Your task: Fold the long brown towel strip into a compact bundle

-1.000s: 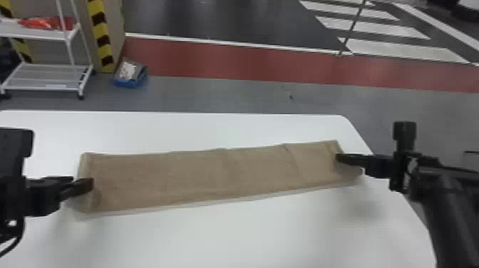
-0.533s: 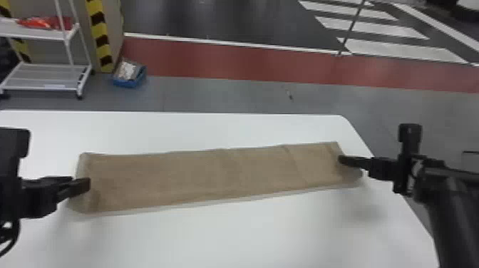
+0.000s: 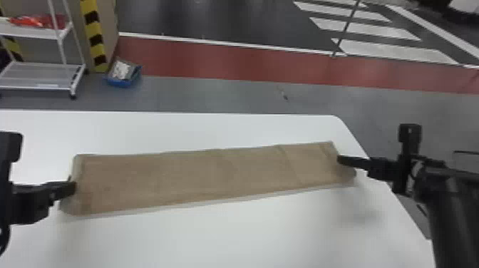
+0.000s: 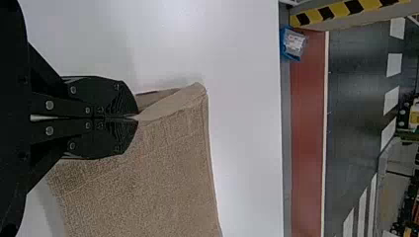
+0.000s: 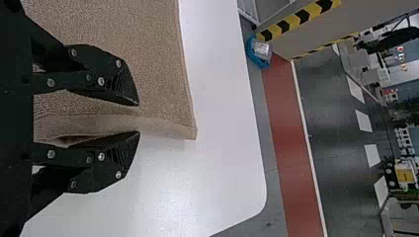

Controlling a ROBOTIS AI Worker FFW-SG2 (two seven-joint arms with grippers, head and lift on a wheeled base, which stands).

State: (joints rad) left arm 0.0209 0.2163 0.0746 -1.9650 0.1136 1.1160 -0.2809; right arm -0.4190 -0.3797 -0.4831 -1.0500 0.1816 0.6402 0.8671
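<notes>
A hand could pass over the bare counter (image 3: 249,238) on the near or far side of the brown towel strip (image 3: 199,178). The left gripper (image 3: 73,187) blocks its left end and the right gripper (image 3: 340,159) its right, where fabric occupies part of the gap between parted fingers (image 5: 106,76).
</notes>
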